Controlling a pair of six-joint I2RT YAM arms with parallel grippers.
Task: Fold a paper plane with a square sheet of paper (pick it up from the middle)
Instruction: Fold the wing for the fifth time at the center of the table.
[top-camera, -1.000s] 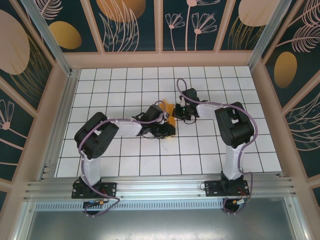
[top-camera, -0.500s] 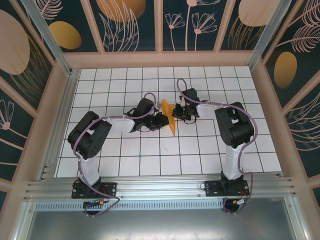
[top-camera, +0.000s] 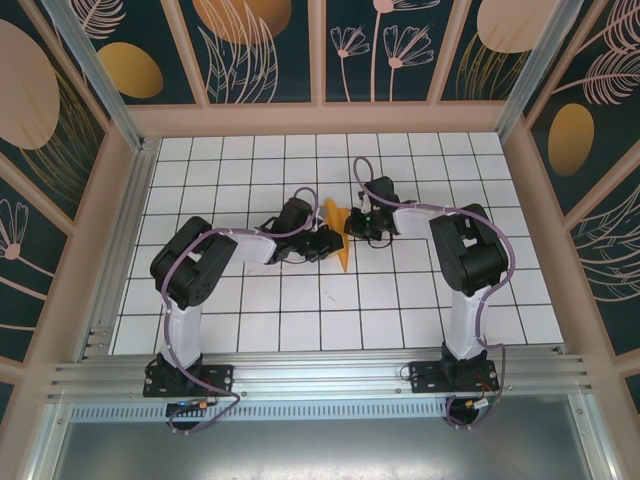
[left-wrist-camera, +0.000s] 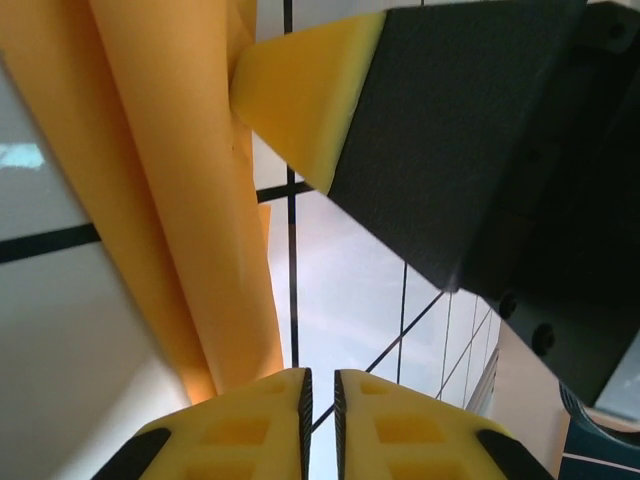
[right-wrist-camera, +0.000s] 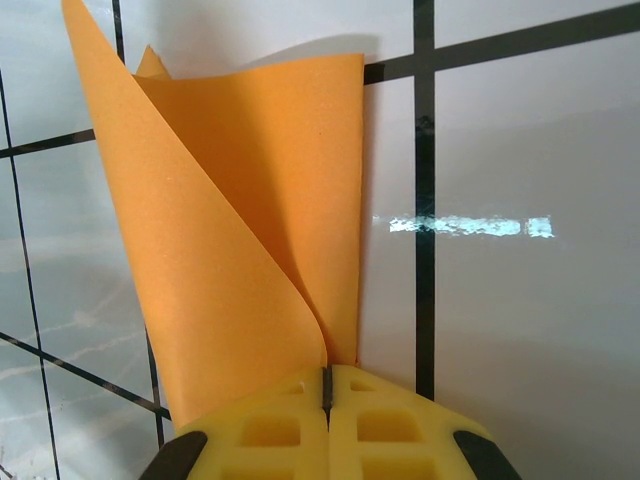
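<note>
Right wrist view: the paper (right-wrist-camera: 240, 230) is held pinched in the closed right gripper (right-wrist-camera: 326, 392), rising ahead of it, while the nearly closed left gripper (left-wrist-camera: 320, 385) should be pressed steadily along the crease.

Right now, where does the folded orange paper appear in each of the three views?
Top external: orange paper at table centre, between both grippers.
Left wrist: upper left, running down to the yellow fingers.
Right wrist: centre-left, above the yellow fingers.
Shared landmark: black tile lines.
</note>
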